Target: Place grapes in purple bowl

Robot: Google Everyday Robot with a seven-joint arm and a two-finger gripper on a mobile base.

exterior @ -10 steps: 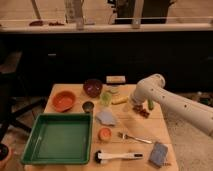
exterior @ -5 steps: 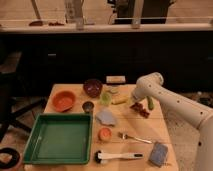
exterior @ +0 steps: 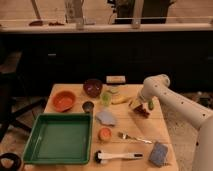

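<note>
The fingers stand spread wide, with nothing gripped between them. The gripper [exterior: 138, 106] points down near the right edge of the table [exterior: 125, 125], toward the back end of that edge. The grapes [exterior: 143, 112], a small dark red cluster, lie on the table directly under and just to the right of it; whether the fingers touch them cannot be told. A small green pepper [exterior: 151, 104] shows just beside the grapes, on the side toward the right edge. The white arm [exterior: 172, 97] rises from the gripper to a rounded joint and then runs off toward the lower right.

To the left of the gripper a yellow banana [exterior: 120, 100] lies near the middle of the table, with a bright green object [exterior: 105, 98] next to it. The purple bowl [exterior: 93, 87] sits upright near the back edge, left of centre, well apart from the grapes. An orange bowl [exterior: 64, 100] stands toward the back left corner, and a small dark cup [exterior: 88, 106] sits between the two bowls, a little nearer the front. A tan block [exterior: 115, 79] rests at the back edge.

A green tray [exterior: 35, 150] fills the front left corner. Right of it lie a grey cloth [exterior: 105, 117], a small orange round thing [exterior: 104, 134], a fork [exterior: 134, 137], a white-handled brush [exterior: 117, 156] along the front edge, and a blue-grey sponge [exterior: 159, 153] at the front right corner.
</note>
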